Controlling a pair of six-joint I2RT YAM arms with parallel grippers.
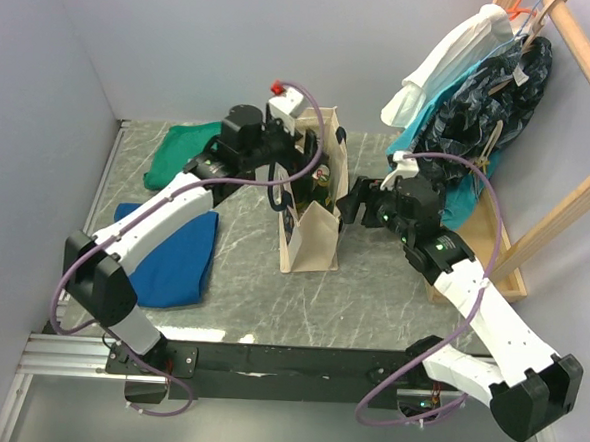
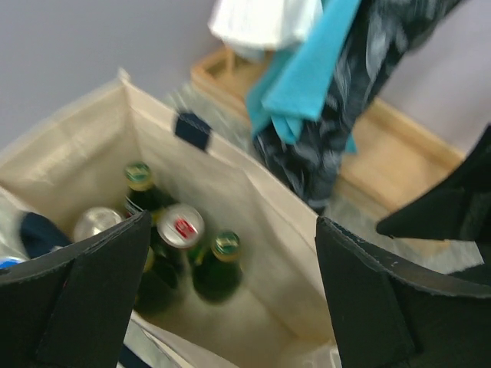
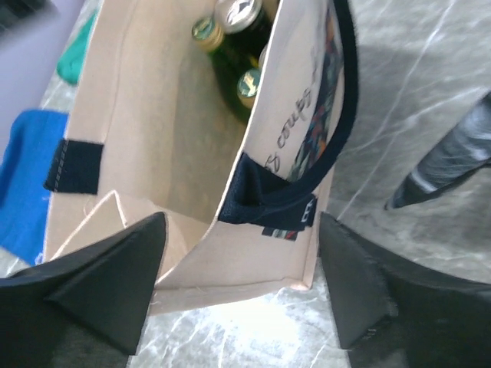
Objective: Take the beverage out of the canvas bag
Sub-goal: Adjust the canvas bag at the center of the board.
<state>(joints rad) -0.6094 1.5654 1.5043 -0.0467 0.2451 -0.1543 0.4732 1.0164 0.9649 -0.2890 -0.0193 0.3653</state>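
1. canvas bag (image 1: pixel 312 244): stands upright mid-table with its mouth up, so access is top-down only.
2. right gripper (image 3: pixel 242 222): wide open and empty, at the bag's right side wall, probably there to steady it. Can't tell if it's touching.
3. left gripper (image 2: pixel 234 222): wide open and empty, above the mouth, aimed nearly sideways.
4. Beverages on the bag floor: green bottles (image 2: pixel 217 264) and cans (image 2: pixel 180 226), all upright, long axis vertical, caps up.

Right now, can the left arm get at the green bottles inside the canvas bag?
Probably yes: the left tool is spread wide above the open canvas bag, and the green bottles stand uncovered below it.
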